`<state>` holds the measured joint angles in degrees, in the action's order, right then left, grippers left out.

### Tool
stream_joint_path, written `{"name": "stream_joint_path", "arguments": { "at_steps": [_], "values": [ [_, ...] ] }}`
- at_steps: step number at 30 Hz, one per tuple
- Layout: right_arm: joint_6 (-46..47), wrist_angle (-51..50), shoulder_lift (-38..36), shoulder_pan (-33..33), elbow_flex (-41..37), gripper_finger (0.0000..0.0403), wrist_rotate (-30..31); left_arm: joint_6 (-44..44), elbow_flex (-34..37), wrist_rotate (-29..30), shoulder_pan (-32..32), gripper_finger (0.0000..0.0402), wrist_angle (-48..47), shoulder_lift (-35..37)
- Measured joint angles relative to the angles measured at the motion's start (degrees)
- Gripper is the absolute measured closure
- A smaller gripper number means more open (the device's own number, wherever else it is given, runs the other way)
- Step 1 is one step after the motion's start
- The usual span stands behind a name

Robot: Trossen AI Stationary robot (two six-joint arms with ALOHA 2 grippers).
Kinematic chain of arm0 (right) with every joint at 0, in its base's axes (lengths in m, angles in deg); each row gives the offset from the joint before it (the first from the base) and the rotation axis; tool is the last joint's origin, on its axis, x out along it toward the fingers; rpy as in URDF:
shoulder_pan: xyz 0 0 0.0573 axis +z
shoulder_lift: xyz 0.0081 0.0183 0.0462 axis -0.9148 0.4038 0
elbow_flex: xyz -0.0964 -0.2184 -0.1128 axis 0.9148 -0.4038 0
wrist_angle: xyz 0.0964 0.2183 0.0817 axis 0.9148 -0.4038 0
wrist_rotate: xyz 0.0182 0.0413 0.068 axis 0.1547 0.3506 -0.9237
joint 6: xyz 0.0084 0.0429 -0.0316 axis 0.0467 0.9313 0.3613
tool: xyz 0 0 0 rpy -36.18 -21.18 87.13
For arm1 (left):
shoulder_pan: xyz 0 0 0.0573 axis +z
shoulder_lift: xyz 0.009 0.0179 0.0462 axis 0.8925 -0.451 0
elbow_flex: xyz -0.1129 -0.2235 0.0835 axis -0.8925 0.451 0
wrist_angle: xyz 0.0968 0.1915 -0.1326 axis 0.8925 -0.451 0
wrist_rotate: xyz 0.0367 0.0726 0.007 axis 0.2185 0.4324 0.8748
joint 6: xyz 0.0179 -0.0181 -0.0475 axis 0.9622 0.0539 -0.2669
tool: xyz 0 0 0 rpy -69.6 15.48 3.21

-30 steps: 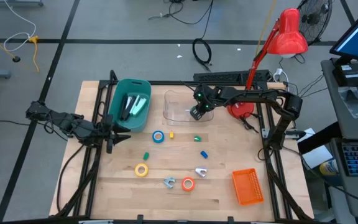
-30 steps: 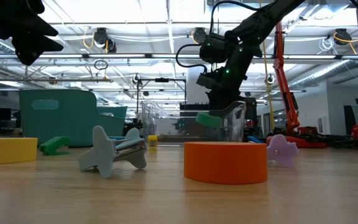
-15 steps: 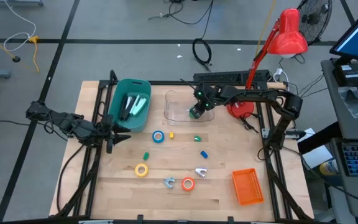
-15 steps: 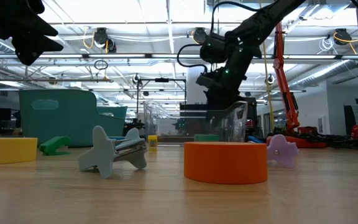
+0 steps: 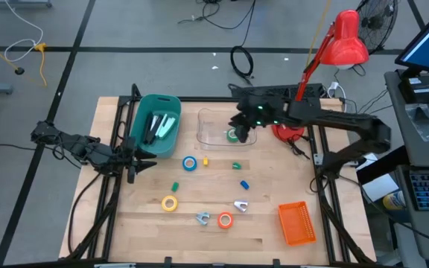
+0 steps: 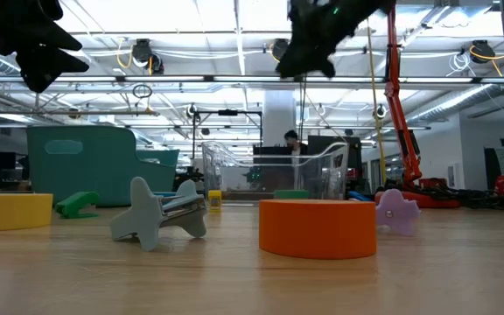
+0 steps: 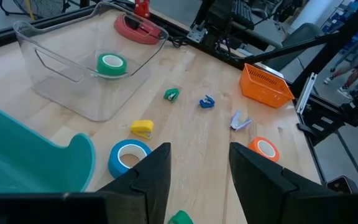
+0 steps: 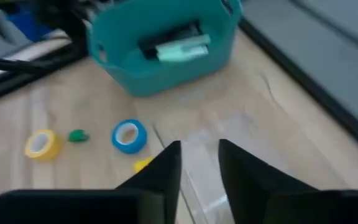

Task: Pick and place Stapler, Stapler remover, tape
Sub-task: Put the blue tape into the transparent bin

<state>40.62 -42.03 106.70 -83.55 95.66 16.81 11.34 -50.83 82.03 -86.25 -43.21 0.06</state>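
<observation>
- the green tape (image 5: 232,135) lies flat in the clear tub (image 5: 208,127), right under the right pincer (image 5: 242,121), which hangs above the tub's right end with nothing between its fingers.
- the right pincer's fingers (image 8: 166,169) stand a narrow gap apart in its own wrist view; no roll is held.
- of the rolls left on the table, the blue tape (image 5: 190,163) lies nearest, just past the tub's front wall and to the left of the right pincer; the yellow tape (image 5: 170,203) and orange tape (image 5: 225,220) lie farther toward the front edge.
- being rings lying flat, the rolls have no long axis to line up with; a grip across the rim looks workable from any side.
- the left pincer (image 5: 141,164) waits beside the teal bin (image 5: 157,125), fingers (image 7: 149,175) apart and empty; it looks about as near the blue tape as the right one, and nearer the yellow.
- the grey staple remover (image 5: 202,217) lies touching or just beside the orange tape, well away from both pincers.
- no brand, label or writing can be read on any item.
</observation>
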Motion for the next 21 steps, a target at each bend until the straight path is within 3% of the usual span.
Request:
{"name": "stream_joint_path", "arguments": {
  "at_steps": [7, 16, 21],
  "values": [
    [-4.42, 2.34, -12.65, 3.36, -8.94, 0.0396, 1.04, 0.43, 0.0, 0.01, -0.01, 0.0238, 0.04, 0.01],
    [3.14, 24.17, -31.73, 4.0, -32.21, 0.0392, -0.66, 0.53, 0.0, 1.13, 0.01, 0.0238, 8.25, 0.02],
    [7.41, 36.85, -40.02, 3.98, -43.46, 0.0401, -1.93, -1.67, -0.04, -2.0, 0.0, 0.0238, 9.1, -1.52]
  ]
}}
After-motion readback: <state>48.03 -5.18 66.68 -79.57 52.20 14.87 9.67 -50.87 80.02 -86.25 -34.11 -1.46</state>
